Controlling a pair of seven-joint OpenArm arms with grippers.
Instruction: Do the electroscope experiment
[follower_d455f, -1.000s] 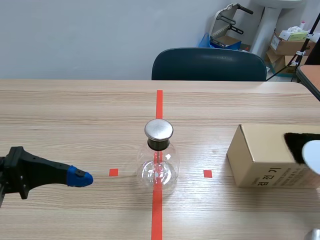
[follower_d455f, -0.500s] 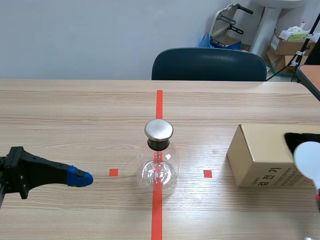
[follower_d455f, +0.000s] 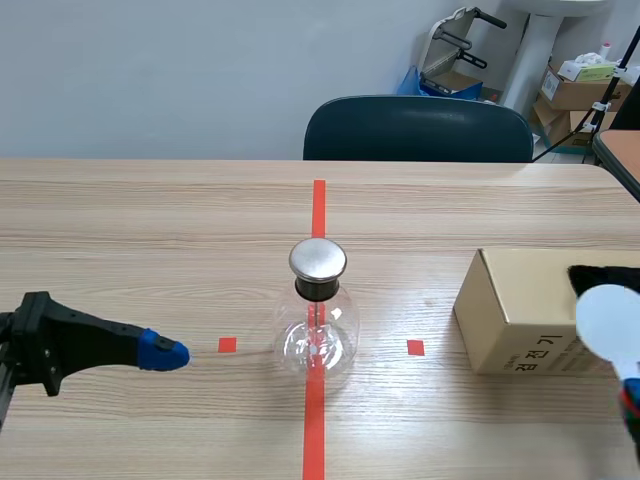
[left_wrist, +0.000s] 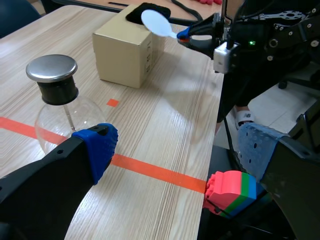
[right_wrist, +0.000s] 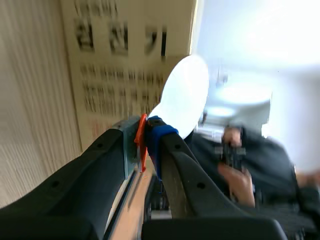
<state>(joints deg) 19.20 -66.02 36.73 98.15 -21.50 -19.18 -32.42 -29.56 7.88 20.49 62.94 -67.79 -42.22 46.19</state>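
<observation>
The electroscope (follower_d455f: 317, 318), a clear glass flask with a round metal cap, stands on the red centre line; it also shows beside my left finger (left_wrist: 56, 102). My left gripper (follower_d455f: 163, 351) is held above the table to the flask's left, apart from it, and is open and empty (left_wrist: 177, 150). My right gripper (right_wrist: 147, 131) is shut on the orange handle of a white paddle (right_wrist: 183, 96). The paddle (follower_d455f: 608, 322) hangs in front of the cardboard box (follower_d455f: 520, 310) at the right. From the left wrist view the paddle (left_wrist: 156, 23) sticks out over the box (left_wrist: 127, 50).
A black cloth (follower_d455f: 600, 276) lies on top of the box. A dark chair (follower_d455f: 418, 128) stands behind the far table edge. A pink, green and blue brick (left_wrist: 232, 192) sits just past the table's near edge, by the near end of the red centre line.
The white paddle has come a little leftward into view from the right edge, its handle now showing. The left arm has barely shifted. The flask has not moved.
</observation>
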